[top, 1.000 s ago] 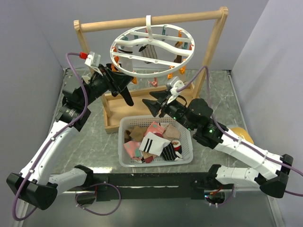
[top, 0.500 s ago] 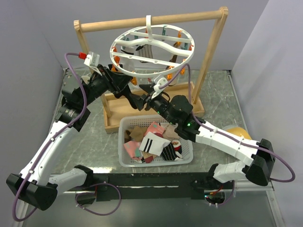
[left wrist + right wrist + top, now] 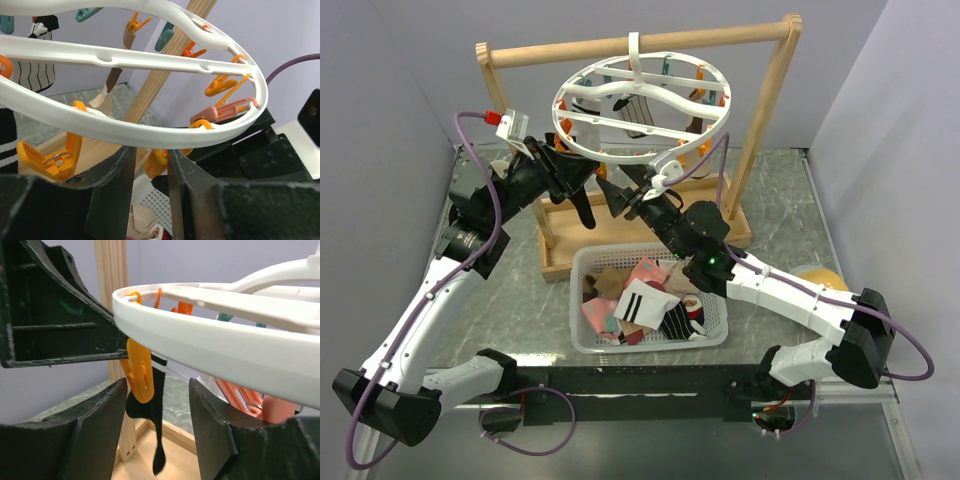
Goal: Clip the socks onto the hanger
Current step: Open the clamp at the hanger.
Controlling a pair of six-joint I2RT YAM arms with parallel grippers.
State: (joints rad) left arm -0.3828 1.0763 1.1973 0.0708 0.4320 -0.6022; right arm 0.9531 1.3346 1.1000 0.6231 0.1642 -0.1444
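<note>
The frame [image 3: 560,48] hangs the hanger [image 3: 558,103] high, we judge so pegs dangle reachable from below. The basket [image 3: 650,344], at its 6 o'clock, keeps spare socks [image 3: 645,300]; the top and left wrist views show these. Both arms meet at its 7 o'clock rim. The right gripper [image 3: 157,383]: jaws wide, flanking a black sock [image 3: 157,410] and orange peg [image 3: 139,372], a fit only the right wrist shows. The left gripper [image 3: 150,151]: jaws narrow; what they pinch we cannot tell.
</note>
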